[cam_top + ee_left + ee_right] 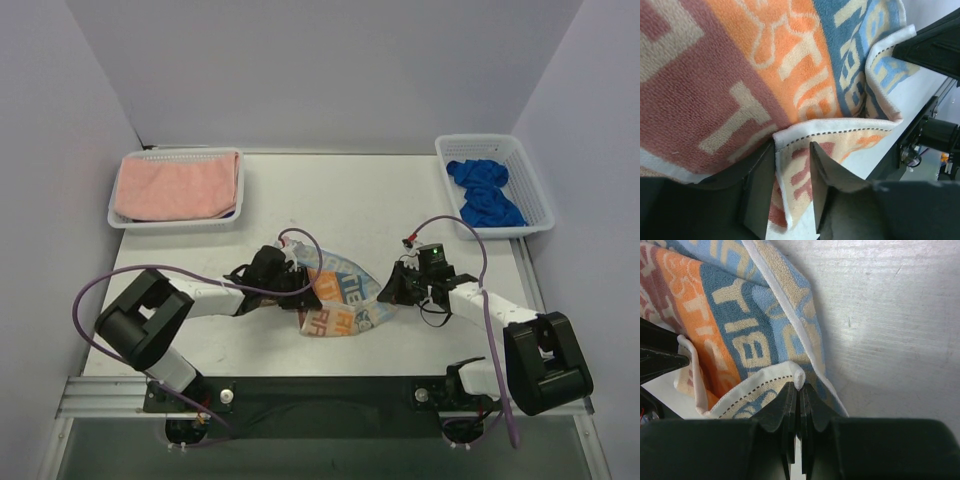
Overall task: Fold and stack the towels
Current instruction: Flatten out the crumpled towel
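Note:
A maroon, orange and blue striped towel with cream lettering lies rumpled on the table between my two arms. My left gripper is at its left side. In the left wrist view the jaws stand apart around a hemmed corner of this towel, which reaches across the space between the fingers. My right gripper is at the towel's right edge. In the right wrist view it is shut on a rolled bit of the white hem. A salmon-pink towel lies flat in the left basket. A royal-blue towel is bunched in the right basket.
A white mesh basket stands at the back left and another at the back right. Purple cables loop over both arms. Grey walls close in the table on three sides.

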`<state>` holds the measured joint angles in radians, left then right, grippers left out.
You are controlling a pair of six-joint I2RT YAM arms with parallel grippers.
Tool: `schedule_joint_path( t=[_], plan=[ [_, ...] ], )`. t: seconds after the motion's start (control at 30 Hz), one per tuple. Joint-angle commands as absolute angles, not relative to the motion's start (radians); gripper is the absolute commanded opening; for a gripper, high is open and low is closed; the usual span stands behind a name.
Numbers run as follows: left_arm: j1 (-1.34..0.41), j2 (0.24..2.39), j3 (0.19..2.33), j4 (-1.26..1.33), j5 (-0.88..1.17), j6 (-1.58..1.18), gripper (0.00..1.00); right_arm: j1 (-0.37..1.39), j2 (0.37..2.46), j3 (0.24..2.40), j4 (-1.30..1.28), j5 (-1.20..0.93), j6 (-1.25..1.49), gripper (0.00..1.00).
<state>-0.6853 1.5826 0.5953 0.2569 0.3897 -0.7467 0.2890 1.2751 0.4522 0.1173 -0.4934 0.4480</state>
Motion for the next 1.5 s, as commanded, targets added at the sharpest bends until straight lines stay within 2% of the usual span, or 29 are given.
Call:
schedule_joint_path(
  t=[0.0, 0.03, 0.07, 0.2, 0.23, 0.43, 0.6, 0.7, 0.73, 0.8, 0.87, 0.93, 0.97, 1.07, 1.13, 1.27, 1.3, 1.4, 1.47],
  plan=[
    [-0.683, 1.579, 0.594, 0.261, 0.394, -0.73, 0.41, 0.288, 1.285, 0.451, 0.129, -0.479, 0.448, 0.0],
    [-0.683, 1.568, 0.594, 0.261, 0.394, -0.73, 0.35, 0.288, 1.285, 0.449, 0.129, -0.477, 0.449, 0.0],
    [-0.68, 1.542, 0.592, 0.261, 0.396, -0.727, 0.25, 0.288, 1.284, 0.449, 0.129, -0.476, 0.451, 0.0],
    [-0.672, 1.479, 0.581, 0.261, 0.396, -0.724, 0.03, 0.288, 1.279, 0.449, 0.129, -0.471, 0.451, 0.0],
    [-0.67, 1.459, 0.58, 0.261, 0.397, -0.723, 0.0, 0.288, 1.279, 0.449, 0.129, -0.472, 0.451, 0.0],
    [-0.669, 1.41, 0.548, 0.264, 0.391, -0.696, 0.0, 0.288, 1.281, 0.456, 0.129, -0.469, 0.451, 0.0],
    [-0.67, 1.451, 0.506, 0.333, 0.431, -0.701, 0.0, 0.288, 1.296, 0.457, 0.133, -0.472, 0.453, 0.0],
    [-0.676, 1.514, 0.517, 0.385, 0.483, -0.716, 0.1, 0.287, 1.307, 0.457, 0.141, -0.476, 0.454, 0.0],
    [-0.681, 1.541, 0.523, 0.396, 0.489, -0.721, 0.18, 0.288, 1.307, 0.457, 0.141, -0.477, 0.456, 0.0],
    [-0.683, 1.563, 0.526, 0.405, 0.491, -0.727, 0.22, 0.288, 1.308, 0.459, 0.143, -0.479, 0.456, 0.0],
    [-0.683, 1.581, 0.528, 0.417, 0.485, -0.727, 0.37, 0.288, 1.305, 0.457, 0.141, -0.48, 0.454, 0.0],
    [-0.683, 1.598, 0.531, 0.42, 0.483, -0.724, 0.45, 0.288, 1.304, 0.457, 0.138, -0.477, 0.451, 0.0],
    [-0.683, 1.603, 0.534, 0.422, 0.486, -0.724, 0.54, 0.287, 1.304, 0.457, 0.138, -0.477, 0.451, 0.0],
    [-0.683, 1.631, 0.546, 0.429, 0.497, -0.726, 0.59, 0.287, 1.305, 0.459, 0.138, -0.477, 0.453, 0.0],
    [-0.683, 1.644, 0.549, 0.436, 0.5, -0.727, 0.59, 0.287, 1.307, 0.459, 0.138, -0.476, 0.453, 0.0],
    [-0.681, 1.632, 0.548, 0.439, 0.492, -0.724, 0.34, 0.287, 1.307, 0.462, 0.138, -0.476, 0.453, 0.0],
    [-0.681, 1.626, 0.545, 0.44, 0.489, -0.718, 0.21, 0.287, 1.305, 0.462, 0.138, -0.476, 0.453, 0.0],
    [-0.681, 1.585, 0.534, 0.439, 0.476, -0.701, 0.05, 0.287, 1.29, 0.471, 0.127, -0.469, 0.453, 0.0],
    [-0.68, 1.525, 0.528, 0.439, 0.453, -0.69, 0.02, 0.287, 1.261, 0.482, 0.114, -0.463, 0.445, 0.0]
  ],
)
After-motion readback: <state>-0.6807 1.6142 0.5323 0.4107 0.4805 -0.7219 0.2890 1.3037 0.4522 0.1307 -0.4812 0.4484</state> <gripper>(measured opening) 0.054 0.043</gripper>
